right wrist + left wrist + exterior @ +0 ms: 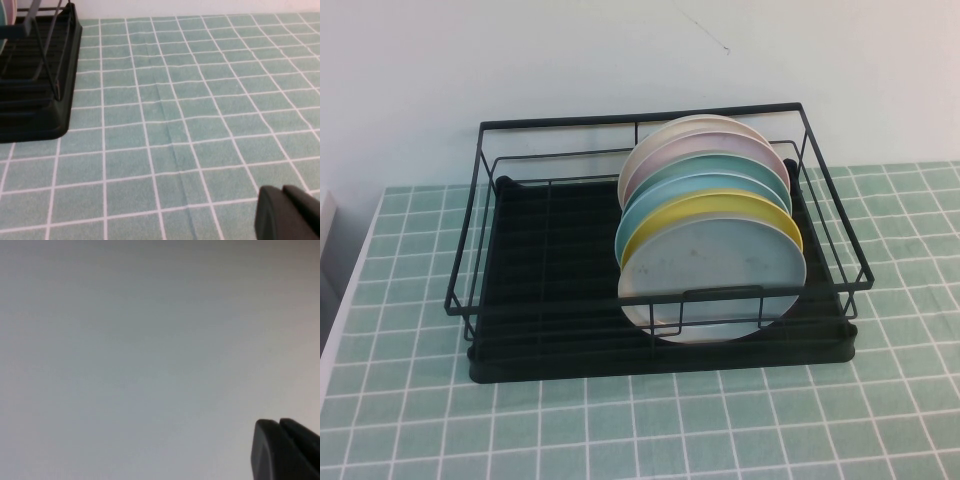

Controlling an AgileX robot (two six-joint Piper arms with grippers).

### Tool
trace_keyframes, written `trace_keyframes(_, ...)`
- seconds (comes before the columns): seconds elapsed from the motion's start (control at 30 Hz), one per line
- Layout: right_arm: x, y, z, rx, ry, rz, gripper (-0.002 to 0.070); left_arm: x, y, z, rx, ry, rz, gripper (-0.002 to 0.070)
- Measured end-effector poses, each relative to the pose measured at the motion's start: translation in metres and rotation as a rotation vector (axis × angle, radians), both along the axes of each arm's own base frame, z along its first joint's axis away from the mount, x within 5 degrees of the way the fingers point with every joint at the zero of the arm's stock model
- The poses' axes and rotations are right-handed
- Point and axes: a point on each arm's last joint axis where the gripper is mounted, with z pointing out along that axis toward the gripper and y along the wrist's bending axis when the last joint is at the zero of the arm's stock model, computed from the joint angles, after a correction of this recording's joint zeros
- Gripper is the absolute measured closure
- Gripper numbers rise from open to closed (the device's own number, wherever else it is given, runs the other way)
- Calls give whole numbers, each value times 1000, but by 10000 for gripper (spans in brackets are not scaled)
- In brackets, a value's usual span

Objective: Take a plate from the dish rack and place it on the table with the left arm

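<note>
The plate [715, 272] leaning frontmost in the dish rack [520, 290], green-tiled table [900, 400] meeting pale wall [520, 60], I'm seeing left gripper [287, 450] closed facing blank wall, right gripper [290, 212] over tiles, fingers closed.

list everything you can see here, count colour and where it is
dish rack: one, black wire with a black ribbed tray base, middle of the table
plate: one, pale grey-blue, front of the stack standing on edge in the rack's right half
yellow plate: one, right behind it
teal plates: two, behind the yellow one
pink plate: one, behind the teal ones
cream plate: one, rearmost
table: one, light-green tiles with white grout
wall: pale, behind the table
left gripper: one, black, shut, facing a blank pale surface, holding nothing
right gripper: one, black, low over bare tiles to the right of the rack
</note>
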Motion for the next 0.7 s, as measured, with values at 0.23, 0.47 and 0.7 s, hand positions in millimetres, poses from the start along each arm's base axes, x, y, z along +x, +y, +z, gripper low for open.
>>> trace_keyframes(0.23,0,0,0,0,0,0,678,50,10,-5,-17,530,94,678)
trace_keyframes(0.47,0,0,0,0,0,0,678,84,16,-51,-62,883,103,678)
trace_keyframes(0.7,0,0,0,0,0,0,678,108,7,-107,-231,1068,-83,678)
